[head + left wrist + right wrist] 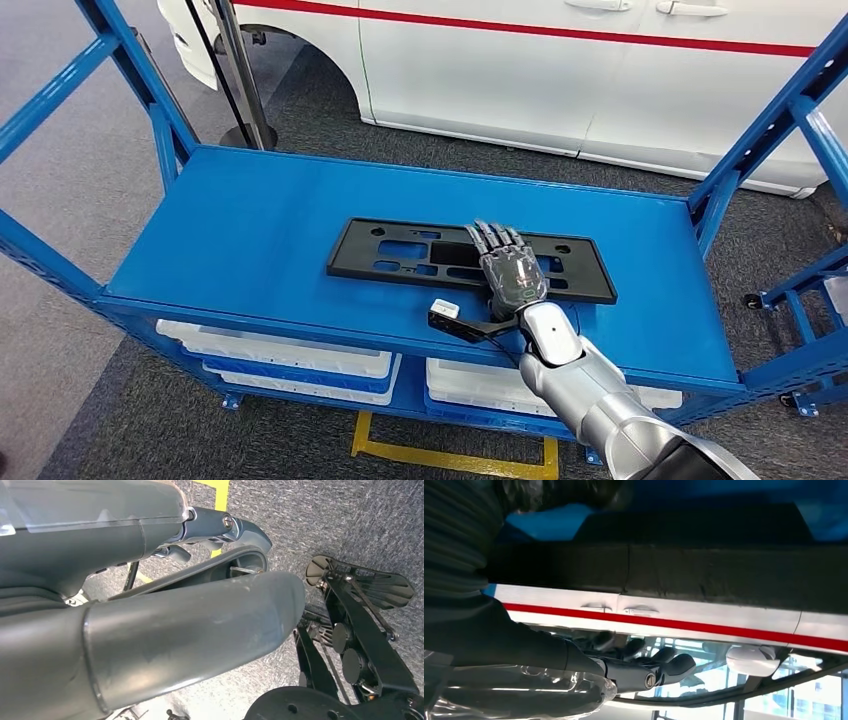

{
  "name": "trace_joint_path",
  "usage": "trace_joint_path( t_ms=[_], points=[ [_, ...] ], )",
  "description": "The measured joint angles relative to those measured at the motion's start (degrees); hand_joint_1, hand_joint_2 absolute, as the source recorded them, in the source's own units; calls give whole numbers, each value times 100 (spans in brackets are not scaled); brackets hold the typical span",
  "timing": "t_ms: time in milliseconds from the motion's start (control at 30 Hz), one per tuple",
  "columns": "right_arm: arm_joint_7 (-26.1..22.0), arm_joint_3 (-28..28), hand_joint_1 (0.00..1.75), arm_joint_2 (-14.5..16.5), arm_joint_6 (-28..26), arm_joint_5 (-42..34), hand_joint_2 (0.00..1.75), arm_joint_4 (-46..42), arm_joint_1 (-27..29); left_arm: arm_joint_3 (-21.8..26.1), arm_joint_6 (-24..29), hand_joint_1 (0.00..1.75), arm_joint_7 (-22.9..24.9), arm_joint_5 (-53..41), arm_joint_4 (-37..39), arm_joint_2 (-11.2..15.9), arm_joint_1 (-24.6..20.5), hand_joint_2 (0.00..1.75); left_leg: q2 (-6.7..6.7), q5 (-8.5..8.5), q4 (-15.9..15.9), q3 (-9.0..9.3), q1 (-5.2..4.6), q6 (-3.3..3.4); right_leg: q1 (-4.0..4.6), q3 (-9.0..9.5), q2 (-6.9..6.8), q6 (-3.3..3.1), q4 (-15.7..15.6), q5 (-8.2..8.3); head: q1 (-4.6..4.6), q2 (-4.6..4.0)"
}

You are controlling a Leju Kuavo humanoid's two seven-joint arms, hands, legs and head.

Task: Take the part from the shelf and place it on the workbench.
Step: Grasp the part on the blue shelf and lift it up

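A flat black rectangular part (400,255) with several cut-outs lies in the middle of the blue shelf (230,240). My right hand (510,265) is stretched out palm down over the part's right half, fingers straight and pointing away from me. In the right wrist view the fingers (644,670) hang a little apart from the dark part (674,525) and hold nothing. My left hand (150,605) hangs over the grey floor, its thick thumb and fingers apart and empty.
A white car with a red stripe (600,70) stands just behind the shelf. Blue uprights (770,130) frame both ends. White bins (300,355) sit on the lower level. Yellow tape (450,455) marks the floor in front.
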Motion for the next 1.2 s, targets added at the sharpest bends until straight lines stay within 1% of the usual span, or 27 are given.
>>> trace_joint_path(
  t_ms=[267, 1000, 1133, 1200],
  points=[
    [-157, -20, 175, -4, 22, 1, 175, 28, 29, -10, -4, 0, -16, 59, 0, -3, 1, 0, 1, 0, 0, 3, 0, 0, 1, 0, 1, 0, 1, 0, 0, 1],
    [-164, -48, 175, -7, 24, 19, 175, 26, 33, -12, -4, 0, -16, 72, 1, -10, 3, 0, 1, 1, 0, 8, 0, -1, 0, 6, 0, 0, 3, 0, 0, 1],
    [-221, -58, 175, -8, 28, 19, 175, 9, 37, -17, -8, 0, -23, 84, 1, -10, 3, 175, 1, 1, 0, 9, 0, -1, 0, 6, 0, 0, 4, 0, 0, 1],
    [-260, -70, 175, -15, 33, 19, 175, -28, 52, -30, -14, 0, -31, 89, 1, -10, 3, 175, 1, 1, 0, 9, 0, -1, 0, 5, 1, 0, 4, 0, 0, 1]
  ],
)
